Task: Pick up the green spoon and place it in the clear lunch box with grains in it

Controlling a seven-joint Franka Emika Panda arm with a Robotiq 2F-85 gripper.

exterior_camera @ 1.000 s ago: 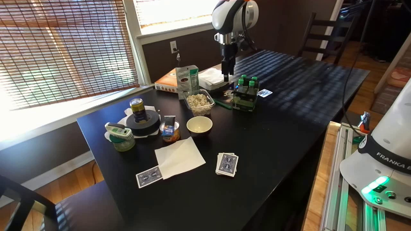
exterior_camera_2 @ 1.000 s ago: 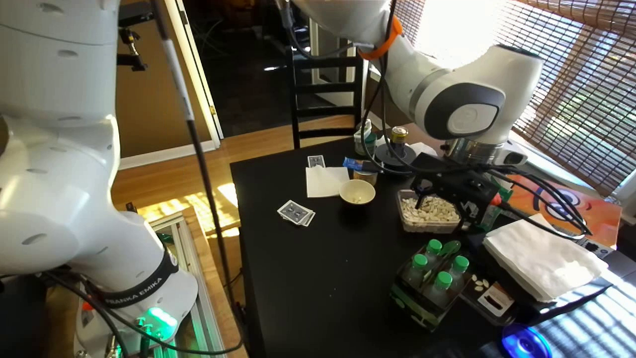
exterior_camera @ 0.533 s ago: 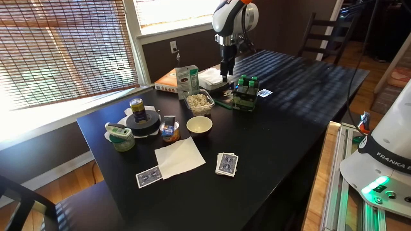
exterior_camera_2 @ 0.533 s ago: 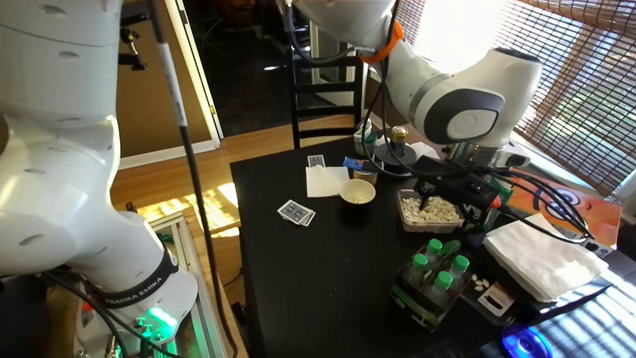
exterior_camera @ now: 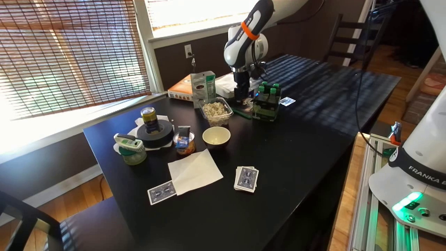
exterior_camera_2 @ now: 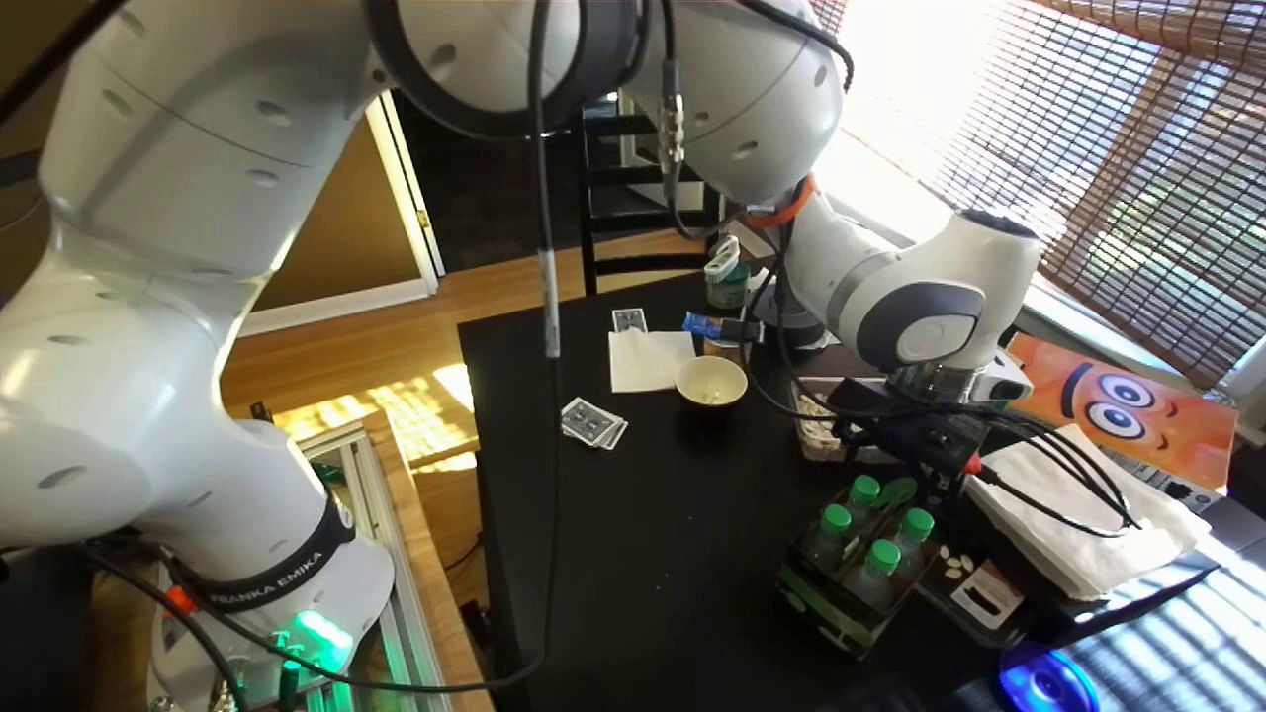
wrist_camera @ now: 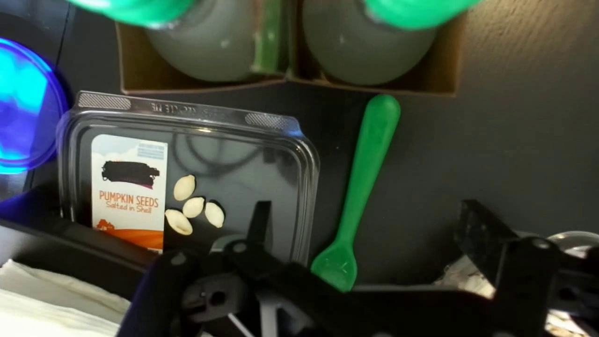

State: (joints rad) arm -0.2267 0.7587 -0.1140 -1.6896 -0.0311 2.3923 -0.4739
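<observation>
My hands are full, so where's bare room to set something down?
Mostly bare: tabletop between the playing-card stack, cream bowl and bottle carton, plus a sunlit stretch past that carton. Crowded: around the green spoon, near carton, labelled lid, clear lunch box and open claw.

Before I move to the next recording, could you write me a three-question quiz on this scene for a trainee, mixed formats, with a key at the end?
1. Which end of the green spoon lies nearer the carton?
2. True or false: in the wrist view, the gripper is open and the green spoon is not in its grasp.
3. How many green-capped bottles stand in the carton? a) two b) four c) six

Key: 1. The handle end. 2. True. 3. b.
</observation>
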